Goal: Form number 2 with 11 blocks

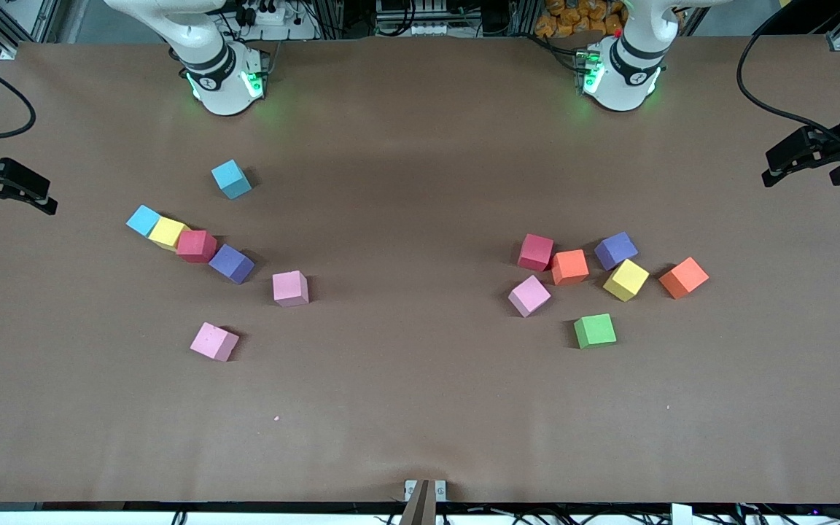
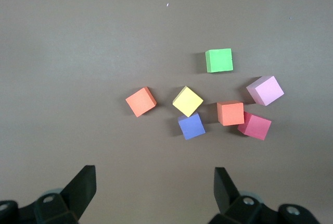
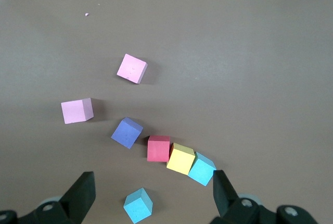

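matte foam cubes, square-edged and equal in size, lie in two loose groups on the brown paper-covered desk (image 1: 420,408).

group toward the right arm's end: light-blue cube (image 1: 231,179) alone, nearest the bases' edge; then a touching diagonal row of light-blue cube (image 1: 144,219), yellow (image 1: 167,232), red (image 1: 196,246), purple (image 1: 231,263); two pink cubes (image 1: 290,288) (image 1: 214,341) stand apart, nearer the front edge.

group toward the left arm's end: red (image 1: 535,252) touching orange (image 1: 570,267), purple (image 1: 615,250), yellow (image 1: 625,280), orange (image 1: 683,277), pink (image 1: 529,295), green (image 1: 595,330).

left gripper (image 2: 155,182) hangs high over its group, jaws wide, holding nothing. right gripper (image 3: 152,185) likewise over its row, jaws wide and empty.

broad bare paper along the front edge and mid-desk.
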Tool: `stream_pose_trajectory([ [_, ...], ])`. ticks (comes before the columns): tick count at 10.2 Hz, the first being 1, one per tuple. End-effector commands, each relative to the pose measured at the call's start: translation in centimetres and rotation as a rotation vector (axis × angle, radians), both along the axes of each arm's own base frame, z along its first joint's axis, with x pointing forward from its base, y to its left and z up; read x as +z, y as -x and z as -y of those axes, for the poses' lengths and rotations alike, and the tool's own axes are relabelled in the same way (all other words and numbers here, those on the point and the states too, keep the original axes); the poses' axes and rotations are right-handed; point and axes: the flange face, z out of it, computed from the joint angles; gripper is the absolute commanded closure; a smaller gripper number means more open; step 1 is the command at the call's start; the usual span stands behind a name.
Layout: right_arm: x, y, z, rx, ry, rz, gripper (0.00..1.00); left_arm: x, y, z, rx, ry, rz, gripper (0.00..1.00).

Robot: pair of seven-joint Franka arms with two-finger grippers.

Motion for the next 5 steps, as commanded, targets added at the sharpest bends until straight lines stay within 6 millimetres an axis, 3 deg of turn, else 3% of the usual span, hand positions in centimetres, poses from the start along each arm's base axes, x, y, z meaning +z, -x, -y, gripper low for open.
stream_pose_trajectory([
  [1,0.66,0.37,0.13,0.0,0.008,0.001,0.0,0.39,0.07,-0.23,0.001,-0.023,0.006,0.0],
  [5,0.52,0.3,0.03,-0.011,0.006,0.0,0.0,0.31,0.02,-0.23,0.0,-0.023,0.005,0.0],
])
